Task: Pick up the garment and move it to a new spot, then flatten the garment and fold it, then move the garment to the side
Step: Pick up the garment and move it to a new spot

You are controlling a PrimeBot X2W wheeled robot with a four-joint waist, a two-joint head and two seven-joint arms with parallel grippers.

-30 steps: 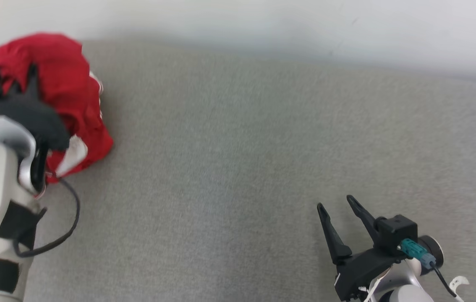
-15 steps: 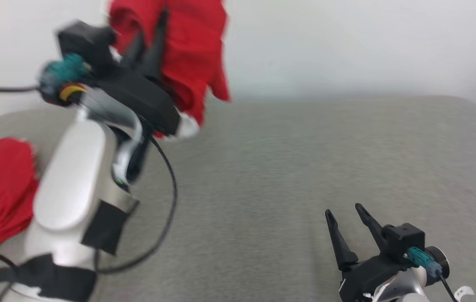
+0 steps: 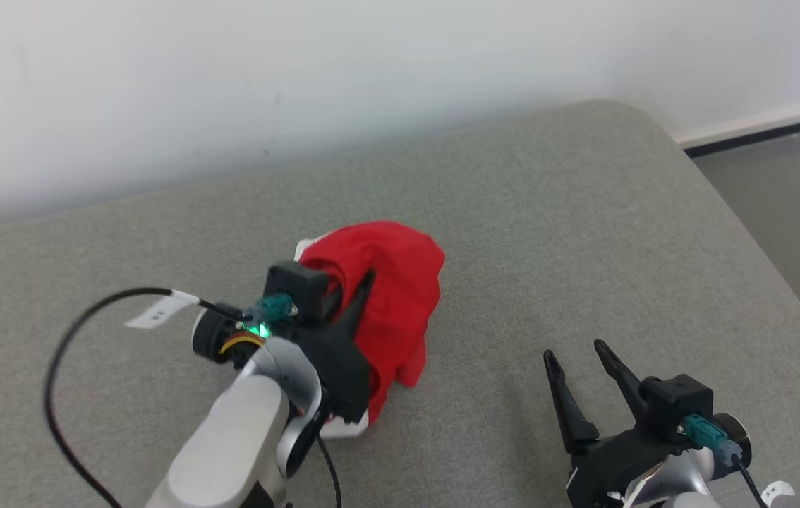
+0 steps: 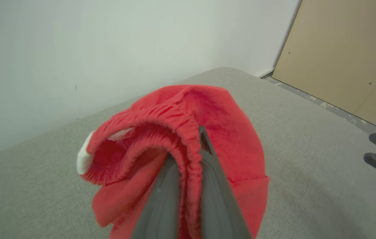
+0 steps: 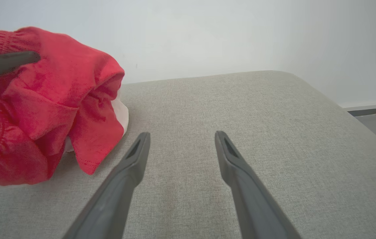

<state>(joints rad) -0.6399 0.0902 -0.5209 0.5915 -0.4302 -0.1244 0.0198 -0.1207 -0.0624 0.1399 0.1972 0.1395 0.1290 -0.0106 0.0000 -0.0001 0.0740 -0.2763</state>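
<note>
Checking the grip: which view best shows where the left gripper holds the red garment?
Left wrist view: the left gripper clamps the ribbed band of the red garment, close up. Head view shows it bunched beyond the gripper; right wrist view shows its side.

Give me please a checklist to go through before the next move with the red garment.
1. Left hand shut on the red garment: ok.
2. Garment's lower part touches the grey cushion: ok.
3. Garment lies flat: not ok, it is bunched.
4. Right hand open and apart from the garment: ok.
5. Bare cushion beside the garment for spreading: ok.
6. Which side is the garment's front: cannot tell.
</note>
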